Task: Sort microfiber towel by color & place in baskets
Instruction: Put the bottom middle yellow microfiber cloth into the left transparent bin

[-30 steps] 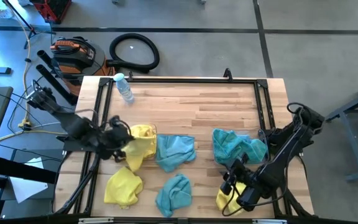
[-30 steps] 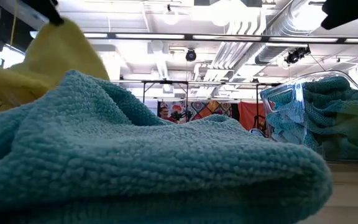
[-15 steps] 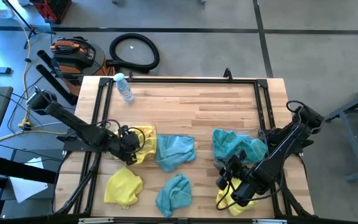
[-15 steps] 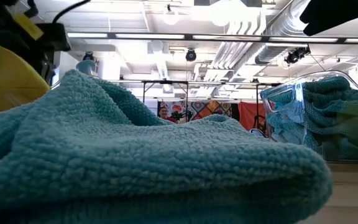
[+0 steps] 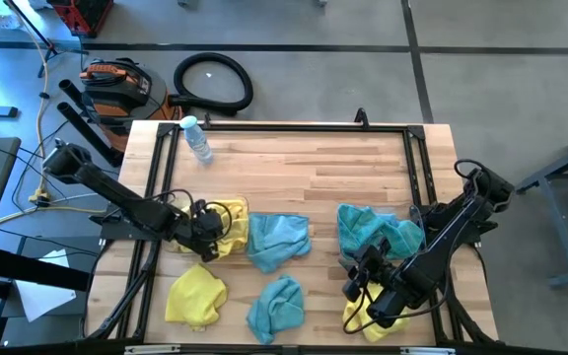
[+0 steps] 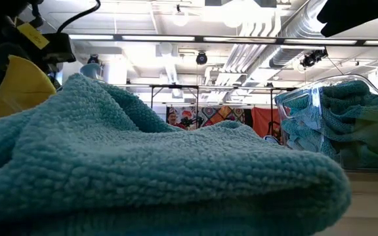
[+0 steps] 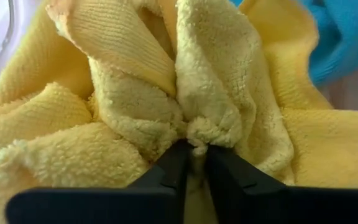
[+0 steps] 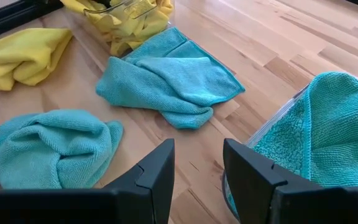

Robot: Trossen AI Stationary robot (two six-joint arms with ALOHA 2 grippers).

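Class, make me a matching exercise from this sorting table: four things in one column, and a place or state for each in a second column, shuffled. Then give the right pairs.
Things:
1. left gripper
2. right gripper
3. water bottle
4. basket of teal towels

Places or states:
A. standing at the table's far left corner
B. jaws apart, holding nothing, near the front right
C. jaws pinching a fold of yellow towel over the yellow pile
D. on the table's right side

Pairs: 1-C, 2-B, 3-A, 4-D
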